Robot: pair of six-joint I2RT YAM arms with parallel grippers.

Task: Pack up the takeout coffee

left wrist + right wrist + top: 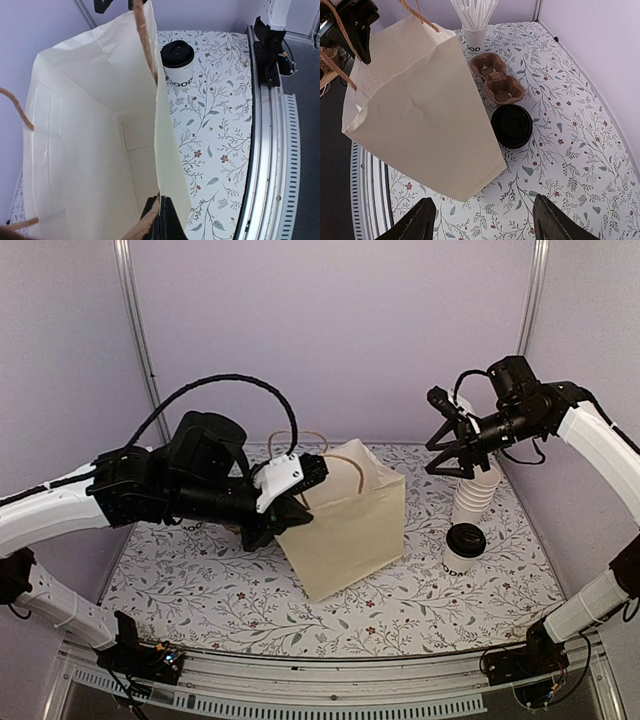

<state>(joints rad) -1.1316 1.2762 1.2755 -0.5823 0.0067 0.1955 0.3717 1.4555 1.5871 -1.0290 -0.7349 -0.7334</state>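
- Top view: the left claw is clamped on the left rim of the cream paper bag. The white paper coffee cup with black lid stands right of the bag, near the stack of plain white cups. The right claw hangs above that stack.
- Left wrist: the bag gapes open, and the coffee stands outside it on the floral tabletop.
- Right wrist: the fingers are spread wide, holding nothing. A brown pulp cup carrier lies beside a black round container.

White shells, black joints and looping cables; left gripper and right gripper are black.
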